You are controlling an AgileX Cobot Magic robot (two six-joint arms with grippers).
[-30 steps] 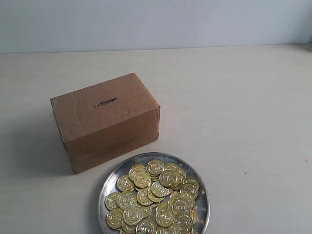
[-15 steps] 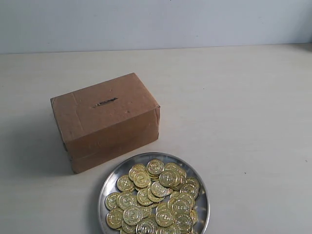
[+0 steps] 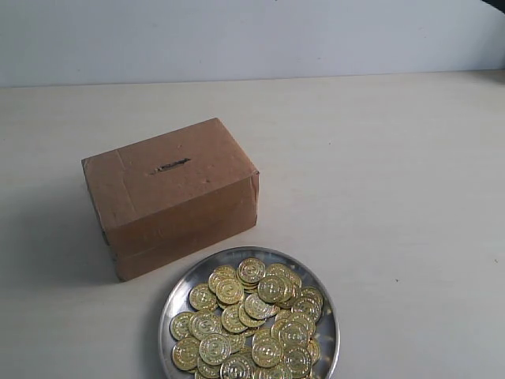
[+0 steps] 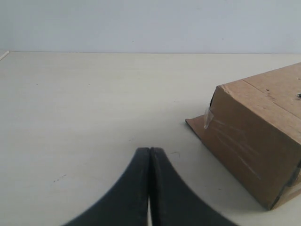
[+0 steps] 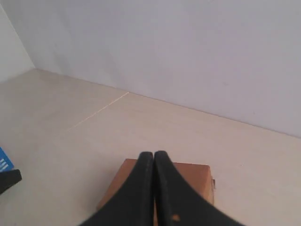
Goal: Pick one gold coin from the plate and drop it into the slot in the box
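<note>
The brown cardboard box (image 3: 171, 193) stands left of centre on the pale table, its dark slot (image 3: 172, 166) on the top face. In front of it sits the round silver plate (image 3: 178, 294), heaped with several gold coins (image 3: 251, 320). Neither gripper shows clearly in the exterior view; only a dark sliver sits at its top right corner. In the left wrist view my left gripper (image 4: 149, 149) is shut and empty, low over the table, with the box (image 4: 256, 141) off to one side. In the right wrist view my right gripper (image 5: 153, 153) is shut and empty, with the box (image 5: 194, 176) behind its fingers.
A pale wall (image 3: 252, 39) backs the table (image 3: 394, 197). In the right wrist view a blue object (image 5: 4, 164) and a dark part (image 5: 9, 180) sit at the frame's edge.
A dark sliver has come into the top right corner of the exterior view. The box, plate and coins have not moved.
</note>
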